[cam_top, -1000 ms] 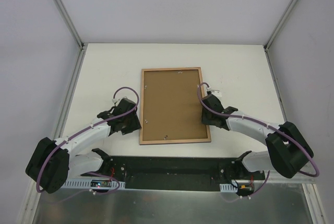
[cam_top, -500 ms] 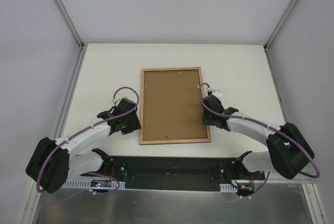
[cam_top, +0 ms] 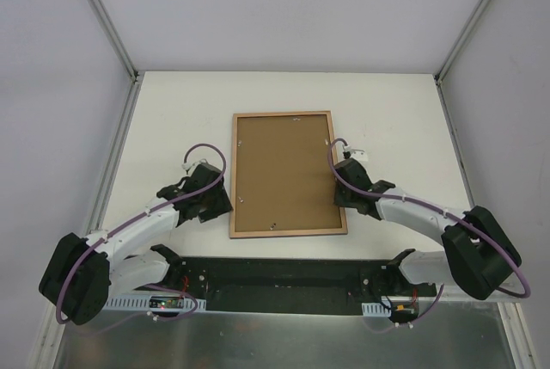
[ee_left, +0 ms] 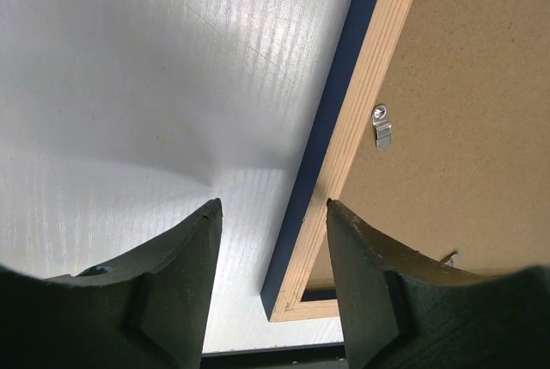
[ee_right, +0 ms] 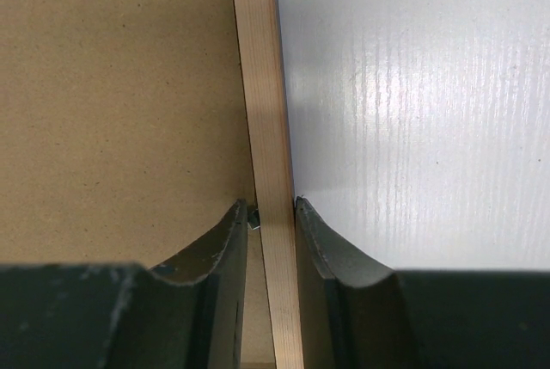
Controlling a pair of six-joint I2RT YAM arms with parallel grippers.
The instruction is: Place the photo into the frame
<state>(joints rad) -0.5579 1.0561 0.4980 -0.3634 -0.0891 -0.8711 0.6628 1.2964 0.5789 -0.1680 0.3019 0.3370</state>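
Note:
The frame point(cam_top: 283, 114) lies face down on the white table, its light wood back up and the brown backing board point(cam_top: 284, 175) seated in it. The photo is not visible. My left gripper point(cam_top: 225, 206) is open and straddles the frame's left rail point(ee_left: 361, 119) near the near-left corner; the navy side edge point(ee_left: 339, 102) shows there. My right gripper point(cam_top: 342, 196) stands astride the right rail point(ee_right: 258, 68); in the right wrist view the gripper point(ee_right: 271, 206) has its right finger against the rail and its left finger very close to it.
A metal retaining tab point(ee_left: 381, 126) lies on the backing board near the left rail. The white table point(cam_top: 172, 128) has metal side rails and grey walls around it. The black arm-base bar point(cam_top: 275, 279) runs along the near edge.
My right gripper has stayed put on the right rail. The left arm has barely moved. The frame has stayed in place.

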